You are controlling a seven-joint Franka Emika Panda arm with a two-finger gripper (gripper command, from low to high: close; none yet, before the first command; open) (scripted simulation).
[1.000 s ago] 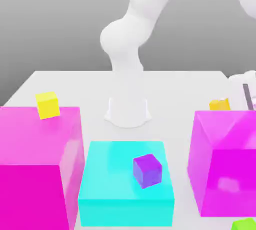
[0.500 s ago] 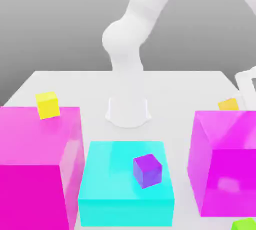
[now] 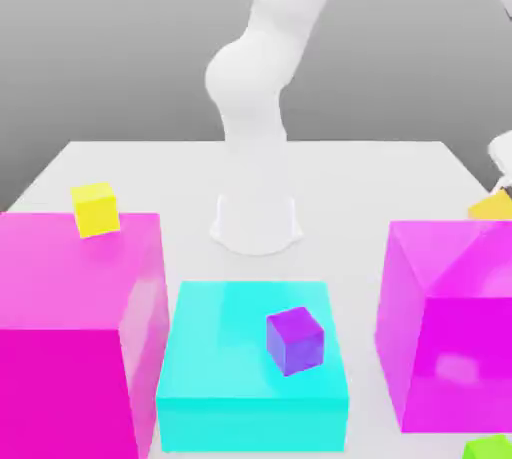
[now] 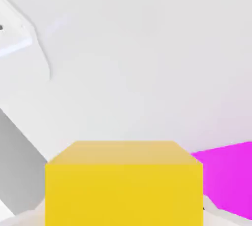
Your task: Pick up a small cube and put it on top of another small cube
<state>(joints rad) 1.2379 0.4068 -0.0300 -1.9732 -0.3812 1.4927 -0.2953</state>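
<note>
On the exterior view's left a lemon-yellow cube (image 3: pixel 96 209) rests on a magenta block (image 3: pixel 75 327), a purple cube (image 3: pixel 295 340) tops the cyan block (image 3: pixel 252 362), and at far right my gripper (image 3: pixel 503 179) seemingly pinches the small cube (image 3: pixel 492 208) aloft behind another magenta block (image 3: pixel 452 322).

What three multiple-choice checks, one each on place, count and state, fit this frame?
1. The small purple cube sits on: A a magenta block; B the flat cyan block; C a green cube.
2. Large magenta blocks: A one; B two; C three.
3. The small golden-yellow cube is: A in the claw; B on the cyan block; C under the purple cube.
Key: 1 B, it rests on the cyan top; 2 B, one at each side of the exterior view; 3 A, the hand view shows it right at the claw.
</note>
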